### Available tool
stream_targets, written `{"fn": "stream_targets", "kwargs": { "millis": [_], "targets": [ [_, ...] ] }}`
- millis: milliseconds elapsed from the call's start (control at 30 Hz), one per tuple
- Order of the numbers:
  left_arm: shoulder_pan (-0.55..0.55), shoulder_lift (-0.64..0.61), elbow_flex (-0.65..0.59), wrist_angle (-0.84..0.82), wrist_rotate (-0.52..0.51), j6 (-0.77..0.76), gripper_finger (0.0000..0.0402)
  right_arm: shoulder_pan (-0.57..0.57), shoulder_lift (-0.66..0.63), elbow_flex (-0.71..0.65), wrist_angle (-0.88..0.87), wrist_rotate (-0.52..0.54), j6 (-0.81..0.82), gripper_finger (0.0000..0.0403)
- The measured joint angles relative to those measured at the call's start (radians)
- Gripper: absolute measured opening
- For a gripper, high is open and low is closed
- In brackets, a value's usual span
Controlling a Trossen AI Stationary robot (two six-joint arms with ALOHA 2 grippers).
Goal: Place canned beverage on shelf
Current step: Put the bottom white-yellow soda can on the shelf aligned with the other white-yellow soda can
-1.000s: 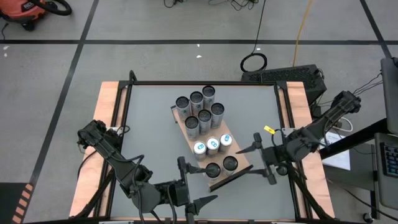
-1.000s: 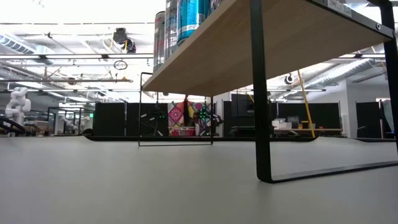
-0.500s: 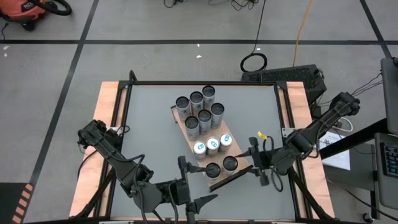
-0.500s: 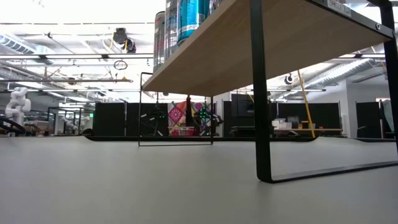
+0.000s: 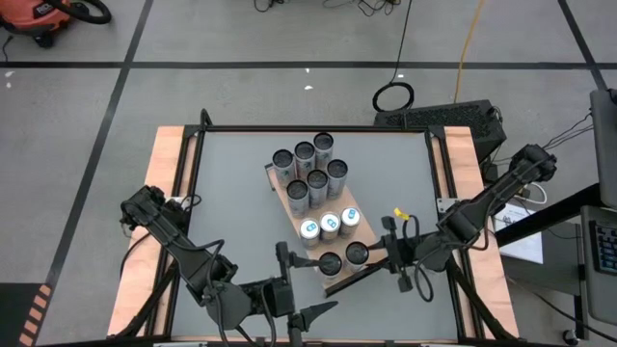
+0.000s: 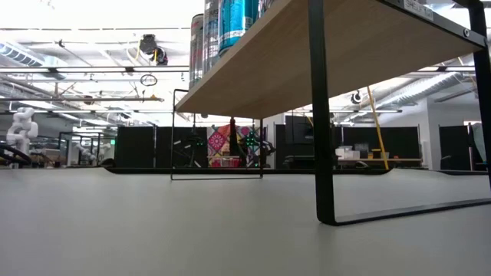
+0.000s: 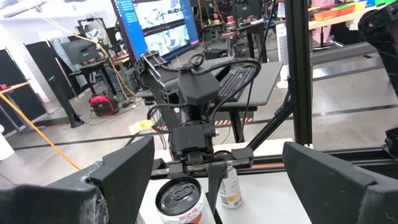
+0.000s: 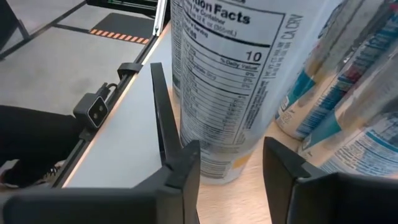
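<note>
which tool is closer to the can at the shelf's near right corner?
Right. The right tool points at that can on the shelf; the left tool waits off the shelf's near end, farther away.

Cans are standing upright in rows on my light wooden shelf [image 5: 339,253], which is lying diagonally across the table; two cans are standing at its near end.
</note>
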Motion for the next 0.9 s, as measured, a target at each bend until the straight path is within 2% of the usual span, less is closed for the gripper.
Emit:
{"fn": "stream_targets", "kwargs": {
  "millis": [333,667,900],
  "targets": [
    [0.0,0.0,0.0,-0.001,0.0,0.0,0.0356,-0.009,0.046,0.0,0.053,0.0,-0.035,0.008],
    [0.0,0.0,0.0,-0.02,-0.001,-0.007,0.0356,-0.009,0.042,0.0,0.053,0.0,-0.036,0.0077],
    [0.0,0.0,0.0,-0.02,0.0,-0.008,0.0356,0.007,0.043,0.094,-0.076,0.0,0.015,0.0077]
  ]
}}
